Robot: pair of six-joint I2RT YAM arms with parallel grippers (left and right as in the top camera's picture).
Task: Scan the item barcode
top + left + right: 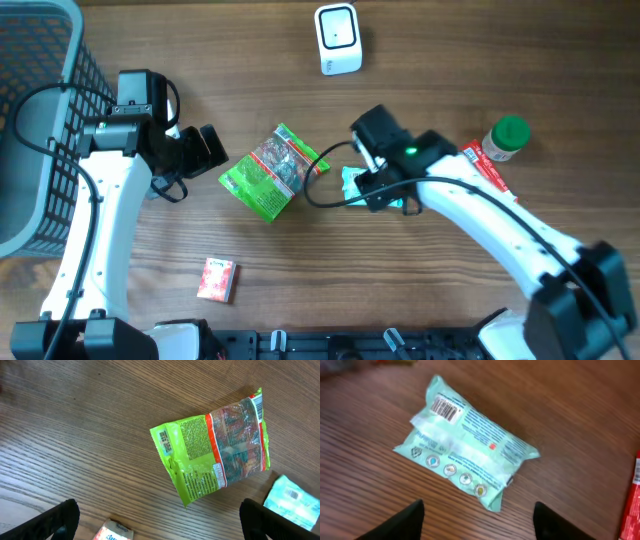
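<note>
crinkly mint-green plastic packet [465, 457] lies flat on the wooden surface [570, 410], barcode [446, 408] face-up at its 11 o'clock corner, right fingers [400, 522] spread clear of it, left fingers [50, 520] wide apart, empty too

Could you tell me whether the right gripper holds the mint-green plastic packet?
No, the mint-green plastic packet lies flat on the wooden table while the right gripper stands open, not touching it.
</note>
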